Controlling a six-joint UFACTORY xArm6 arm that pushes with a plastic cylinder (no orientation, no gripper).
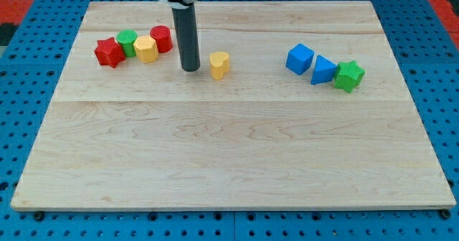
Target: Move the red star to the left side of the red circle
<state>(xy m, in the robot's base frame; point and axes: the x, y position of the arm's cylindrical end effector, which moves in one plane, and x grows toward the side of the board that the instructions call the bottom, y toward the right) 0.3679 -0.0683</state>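
Observation:
The red star (109, 52) lies at the view's upper left, at the left end of a row of touching blocks. Next to it are a green circle (127, 41), a yellow hexagon-like block (145, 49) and the red circle (161, 39) at the right end. My tip (190, 69) rests on the board a little right of and below the red circle, not touching it. It stands between that row and a yellow heart-like block (219, 64) on its right.
A blue cube (300, 59), a blue triangle (323, 70) and a green star (348, 75) sit together at the view's upper right. The wooden board (229, 155) lies on a blue pegboard surface (29, 112).

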